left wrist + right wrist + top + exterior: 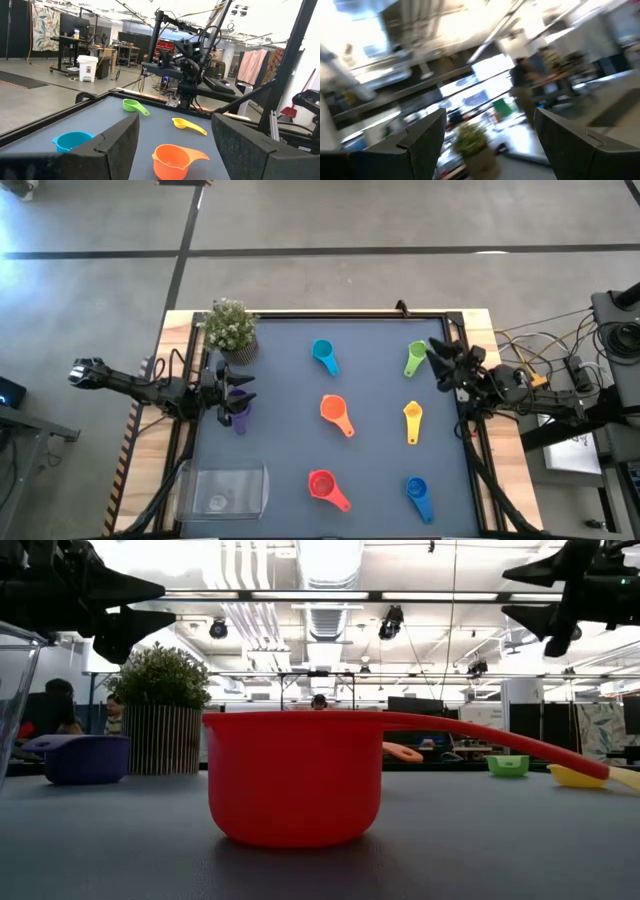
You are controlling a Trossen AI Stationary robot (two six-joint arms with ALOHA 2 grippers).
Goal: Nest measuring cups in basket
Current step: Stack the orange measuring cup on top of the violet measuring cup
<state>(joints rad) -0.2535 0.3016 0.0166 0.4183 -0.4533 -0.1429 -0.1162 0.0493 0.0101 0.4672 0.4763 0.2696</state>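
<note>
We find the measuring cups spread over the mat and none yet in the basket (258, 480), which sits empty near the front edge, below and slightly right of the left gripper (240, 387) in the high view. The purple cup (237, 412) lies directly beneath that gripper. The light blue cup (324, 355), orange cup (335, 412) and red cup (325, 486) run in a column further right of it. The green cup (416, 357) lies just beside the right gripper (438, 358), with the yellow cup (413, 419) and dark blue cup (417, 491) in line toward the front edge.

We judge two risks. The potted plant (231, 326) stands close behind the left gripper, so a wide approach to the purple cup could knock it. A pinch on the thin handle could let the cup swing and land tilted in the basket, blocking later nesting.

The left gripper hovers with its fingers spread wide, holding and touching nothing. The right gripper is raised at the mat's far right corner, likewise spread and empty.
</note>
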